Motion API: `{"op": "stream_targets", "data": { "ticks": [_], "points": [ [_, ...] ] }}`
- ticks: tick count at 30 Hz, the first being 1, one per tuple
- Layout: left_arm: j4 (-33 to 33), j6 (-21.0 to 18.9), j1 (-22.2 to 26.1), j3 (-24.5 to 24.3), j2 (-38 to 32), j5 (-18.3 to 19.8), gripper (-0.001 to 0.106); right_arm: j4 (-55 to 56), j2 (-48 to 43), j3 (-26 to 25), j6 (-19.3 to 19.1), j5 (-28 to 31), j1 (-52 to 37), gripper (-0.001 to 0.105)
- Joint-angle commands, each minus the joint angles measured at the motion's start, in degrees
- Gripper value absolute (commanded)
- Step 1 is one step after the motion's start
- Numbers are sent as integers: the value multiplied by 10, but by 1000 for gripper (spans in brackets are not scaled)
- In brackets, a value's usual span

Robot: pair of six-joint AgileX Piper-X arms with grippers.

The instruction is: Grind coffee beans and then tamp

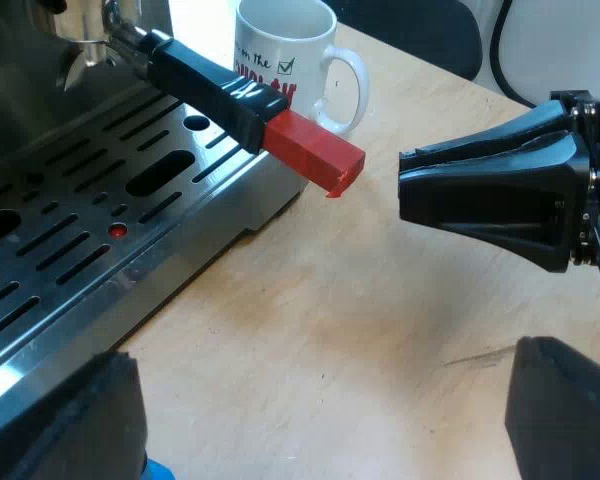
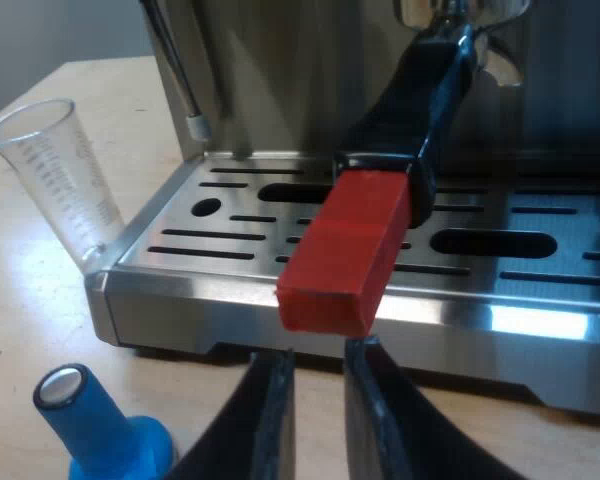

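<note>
The holder (image 2: 420, 110) appears locked into the espresso machine (image 2: 280, 90), and its red end (image 2: 345, 250) juts out over the drip tray (image 2: 230, 265), just above and ahead of the right gripper (image 2: 320, 365). Those fingers stand narrow and empty, with a gap slimmer than the red block. Driven ahead like this, they would likely butt the handle instead of straddling it. The blue tamper (image 2: 100, 430) stands near them on the worktop (image 2: 20, 330), and a sideways swing could topple it. The left gripper (image 1: 325, 400) hovers with fingers wide and empty.
</note>
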Motion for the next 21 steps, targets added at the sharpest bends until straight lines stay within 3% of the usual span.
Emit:
{"op": "stream_targets", "data": {
  "ticks": [1,21],
  "points": [
    [-6,0,-3,0,-1,4,76,-3,3,-1,-16,6,-1,16],
    [-6,0,-3,0,-1,4,76,-91,63,-2,-24,22,-1,16]
  ]
}}
